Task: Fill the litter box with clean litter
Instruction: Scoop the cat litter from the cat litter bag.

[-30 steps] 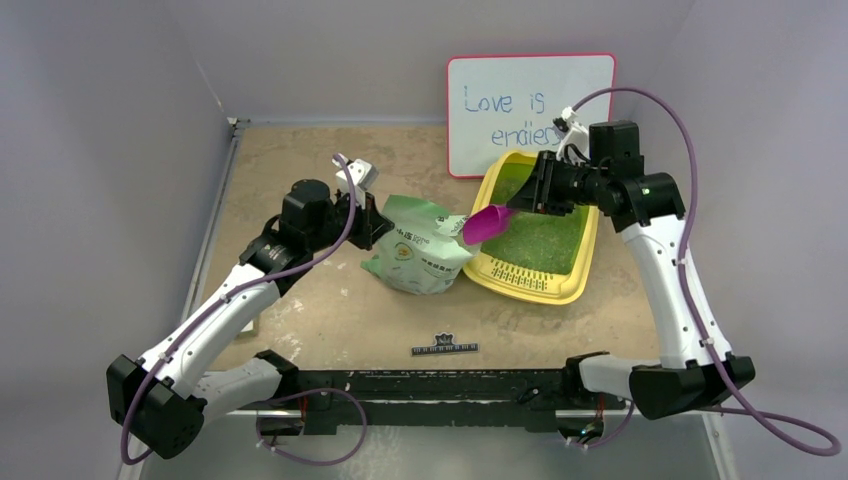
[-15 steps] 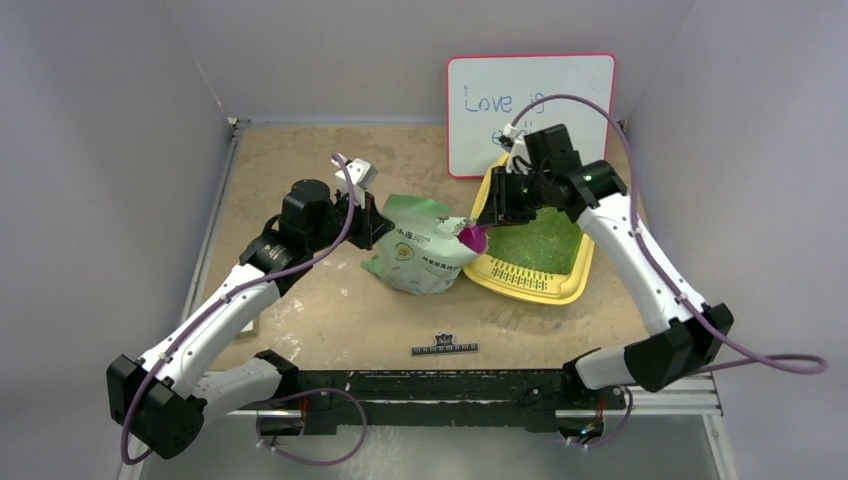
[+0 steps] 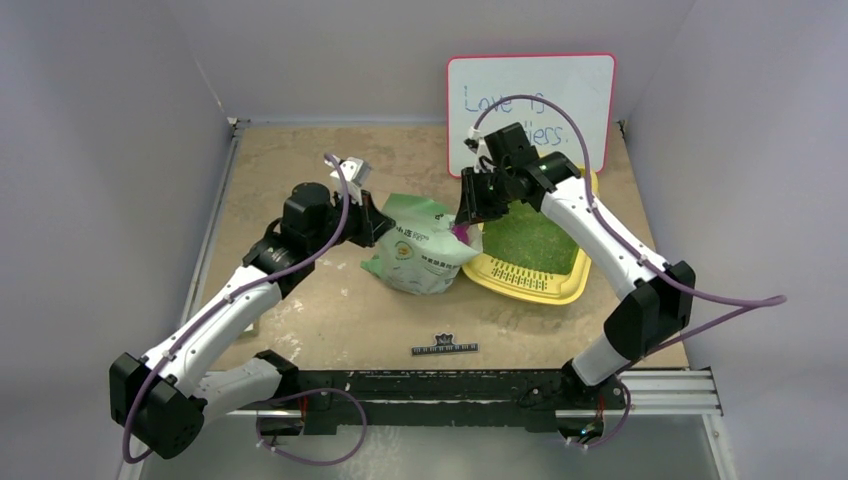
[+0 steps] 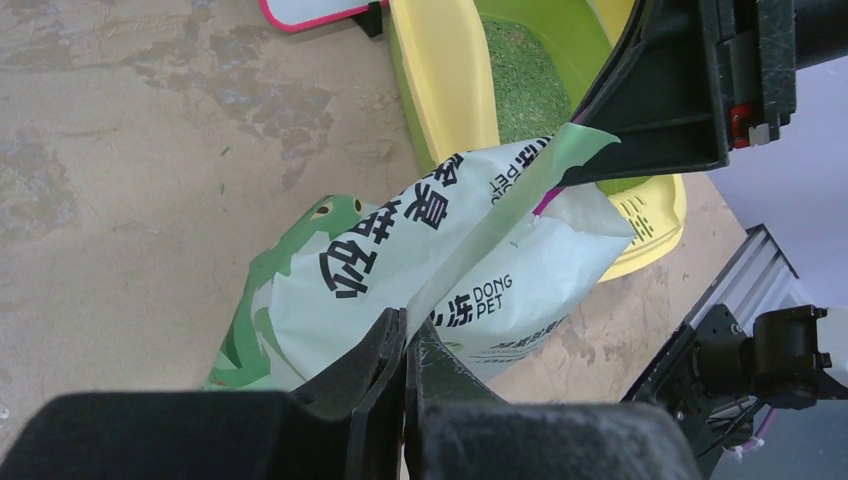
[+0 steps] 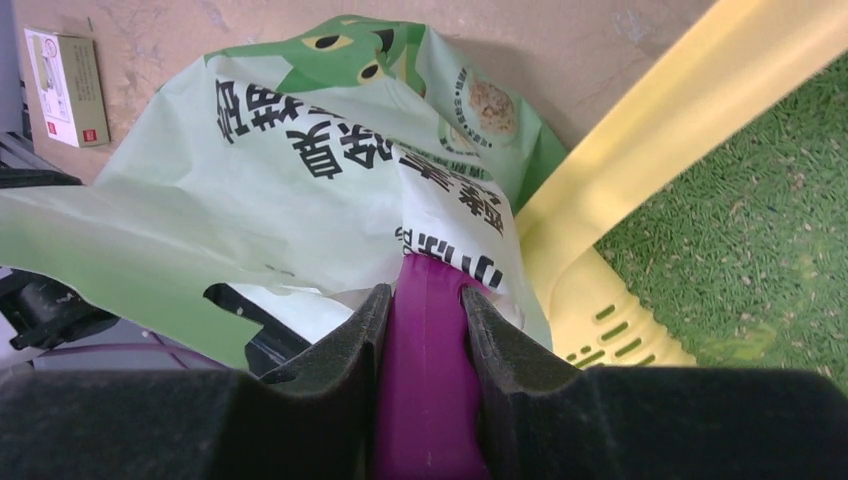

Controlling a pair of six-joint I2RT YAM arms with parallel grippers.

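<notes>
Right gripper (image 5: 425,300) clamps the magenta scoop (image 5: 430,400) by its handle and noses it into the bag (image 5: 250,200), which stands at 9 o'clock of the litter box (image 5: 640,170), likely so each load travels a short way. Left gripper (image 4: 405,340), on the bag's 9 o'clock side, pinches the torn edge, apparently to hold the mouth open. Clean litter (image 5: 740,230) already covers the box floor. The scoop's bowl is hidden inside the bag, so whether it is loaded cannot be told.

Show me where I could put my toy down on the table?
The table is bare behind the bag, toward the left wall, and in front of it. It's crowded where bag, litter box and whiteboard meet.
</notes>
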